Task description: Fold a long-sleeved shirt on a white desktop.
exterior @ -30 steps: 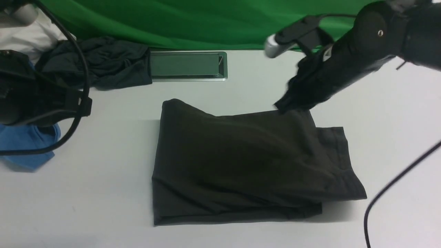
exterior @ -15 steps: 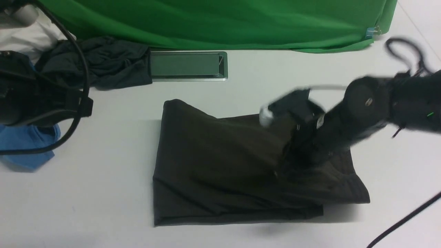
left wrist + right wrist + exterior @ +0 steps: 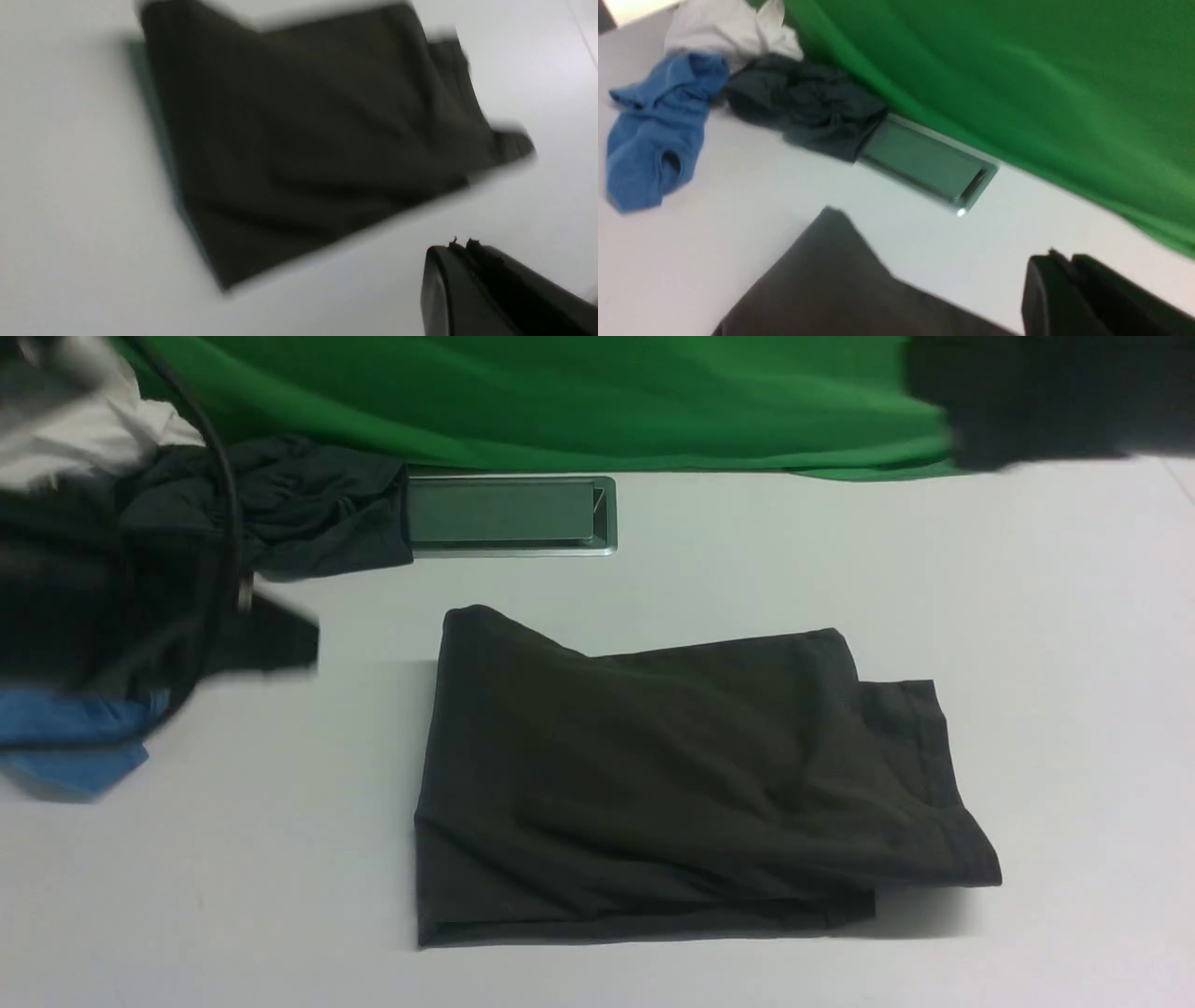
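Observation:
The long-sleeved shirt (image 3: pixel 672 775) lies folded into a dark, rough rectangle in the middle of the white desktop (image 3: pixel 1074 663), with a hem band sticking out at its right. It also shows in the left wrist view (image 3: pixel 317 130) and partly in the right wrist view (image 3: pixel 831 289). My left gripper (image 3: pixel 462 245) is shut and empty, hovering over bare table beside the shirt. My right gripper (image 3: pixel 1059 256) is lifted clear of the shirt, its fingers close together with nothing between them. Both arms are blurred in the front view, left arm (image 3: pixel 140 616) at the left, right arm (image 3: pixel 1046 392) top right.
A grey metal-framed hatch (image 3: pixel 509 513) sits in the table behind the shirt. At the far left lie a dark grey-teal garment (image 3: pixel 299 504), a blue shirt (image 3: pixel 65 747) and a white cloth (image 3: pixel 75 429). A green backdrop (image 3: pixel 560 392) closes the back edge.
My right arm pressed down on the shirt's right part, then rose away to the top right corner. The left arm has started moving. The shirt lies as before.

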Controlling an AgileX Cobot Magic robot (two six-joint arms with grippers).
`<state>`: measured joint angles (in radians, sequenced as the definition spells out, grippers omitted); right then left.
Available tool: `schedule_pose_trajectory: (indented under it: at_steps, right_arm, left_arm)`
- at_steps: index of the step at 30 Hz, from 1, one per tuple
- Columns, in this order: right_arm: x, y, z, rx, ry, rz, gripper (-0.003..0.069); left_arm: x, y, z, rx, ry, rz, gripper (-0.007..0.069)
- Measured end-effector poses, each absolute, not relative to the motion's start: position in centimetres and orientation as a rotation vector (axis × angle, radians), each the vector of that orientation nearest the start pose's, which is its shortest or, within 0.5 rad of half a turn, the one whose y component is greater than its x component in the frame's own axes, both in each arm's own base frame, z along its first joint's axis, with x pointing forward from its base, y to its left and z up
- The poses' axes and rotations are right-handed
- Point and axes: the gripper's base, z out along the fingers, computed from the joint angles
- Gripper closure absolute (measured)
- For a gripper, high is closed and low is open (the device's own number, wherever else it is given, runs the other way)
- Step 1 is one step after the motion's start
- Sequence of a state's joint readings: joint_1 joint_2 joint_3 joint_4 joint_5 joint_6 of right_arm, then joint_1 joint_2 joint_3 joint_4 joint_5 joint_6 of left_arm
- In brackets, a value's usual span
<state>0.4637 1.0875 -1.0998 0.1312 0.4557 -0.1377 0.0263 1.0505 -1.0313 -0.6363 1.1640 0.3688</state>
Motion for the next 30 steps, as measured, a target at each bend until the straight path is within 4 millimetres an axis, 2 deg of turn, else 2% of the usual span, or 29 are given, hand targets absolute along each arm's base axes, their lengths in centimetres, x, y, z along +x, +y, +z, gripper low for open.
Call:
schedule_pose_trajectory:
  at_steps: [3,4,6,7,10,12,16,21,23,30]
  right_arm:
    - [17.5,9.1,40.6,-0.432,1.716,0.369,0.0575]
    - [17.1,8.9,40.8,-0.423,1.695,0.374,0.0575]
    - [14.5,7.5,40.0,-0.364,1.587,0.400,0.0575]
    - [14.3,7.4,39.6,-0.362,1.590,0.401,0.0575]
    - [12.0,6.2,37.0,-0.356,1.611,0.409,0.0575]
    - [11.0,5.7,36.0,-0.353,1.619,0.415,0.0575]
    - [9.0,4.7,35.0,-0.333,1.581,0.433,0.0574]
    - [7.2,3.8,35.7,-0.317,1.486,0.440,0.0565]
    - [6.8,3.6,35.9,-0.311,1.463,0.443,0.0563]
    - [6.7,3.5,36.0,-0.309,1.454,0.444,0.0550]
  left_arm:
    - [16.9,-4.6,36.5,0.301,2.469,-0.708,0.0606]
    - [16.9,-4.6,36.5,0.300,2.467,-0.708,0.0606]
    - [15.6,-4.7,36.7,0.306,2.447,-0.701,0.0604]
    - [15.5,-4.7,36.7,0.306,2.445,-0.701,0.0604]
    - [13.0,-4.6,36.7,0.325,2.406,-0.657,0.0604]
    - [11.7,-4.5,36.4,0.344,2.387,-0.626,0.0604]
    - [7.4,-4.1,34.8,0.471,2.305,-0.469,0.0604]
    - [3.9,-3.6,32.1,0.503,2.231,-0.321,0.0604]
    - [3.1,-3.5,31.5,0.498,2.195,-0.297,0.0604]
    - [0.7,-3.5,31.3,0.501,2.069,-0.248,0.0604]
